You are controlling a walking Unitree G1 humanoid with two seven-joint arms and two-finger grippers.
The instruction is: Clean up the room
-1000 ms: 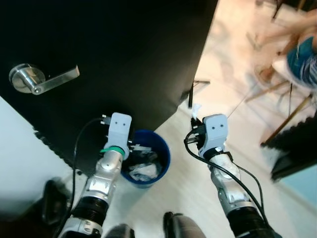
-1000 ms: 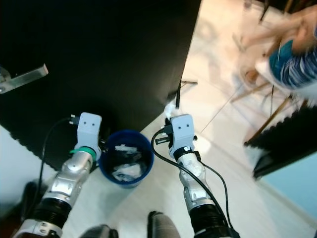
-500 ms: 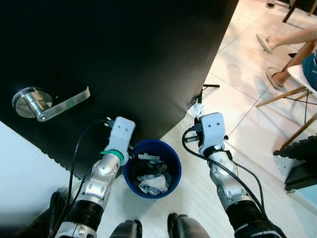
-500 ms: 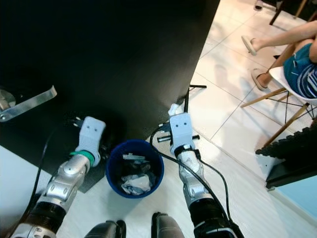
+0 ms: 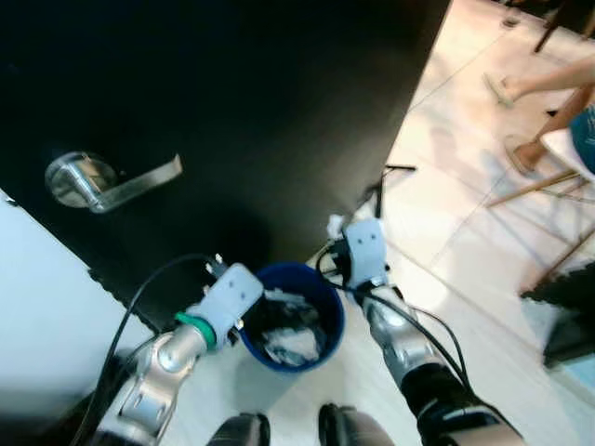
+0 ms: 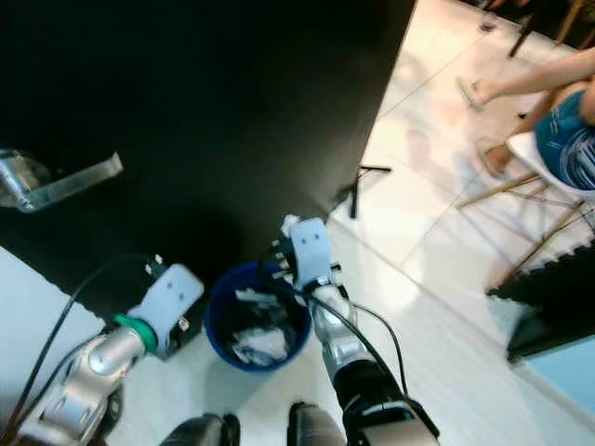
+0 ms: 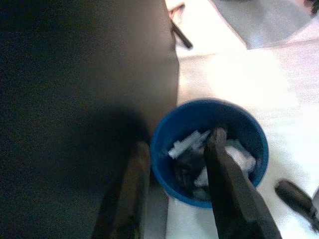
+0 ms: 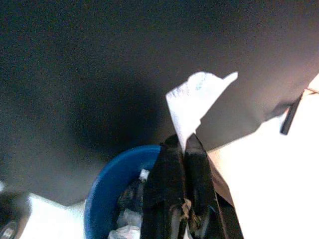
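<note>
White paper (image 8: pixel 197 107) pinched in right gripper (image 8: pixel 185 149), left gripper (image 7: pixel 174 164) open by bin (image 5: pixel 297 316): best centred over bin before letting go.

One blue trash bin (image 5: pixel 296 316) on floor, holding several crumpled scraps, exact count unclear. One black door (image 5: pixel 232 102) with one silver lever handle (image 5: pixel 107 181). Two robot arms, two grippers: left gripper (image 7: pixel 174 194), right gripper (image 8: pixel 180 149). One white paper scrap (image 8: pixel 194 102) between right gripper fingers. One seated person (image 6: pixel 558 121), two feet visible. One chair with wooden legs (image 6: pixel 521 186). Two dark robot feet (image 5: pixel 293 432) at lower edge.
</note>
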